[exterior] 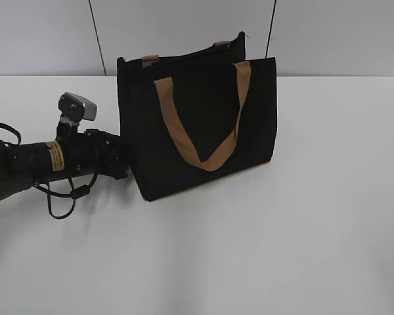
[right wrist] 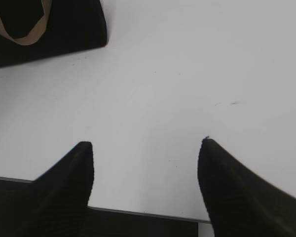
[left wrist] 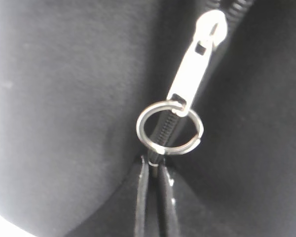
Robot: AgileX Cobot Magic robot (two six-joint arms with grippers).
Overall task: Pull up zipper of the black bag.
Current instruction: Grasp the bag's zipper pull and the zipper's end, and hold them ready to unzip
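The black bag (exterior: 203, 131) stands upright at centre frame of the exterior view on the white table (exterior: 302, 249), tan handle (exterior: 203, 118) hanging down its front face; the left arm (exterior: 46, 164) lies low at left of frame, its tip against the bag's left side. Left wrist view: the zipper (left wrist: 190, 79), a silver pull ending in a round ring (left wrist: 168, 128), sits at centre and upper right of frame against black fabric; the left gripper's (left wrist: 155, 202) thin dark tips sit close together just below the ring, whether gripping cannot be told. Right wrist view: the right gripper (right wrist: 145, 168) hangs spread wide over bare table, bag corner at upper left.
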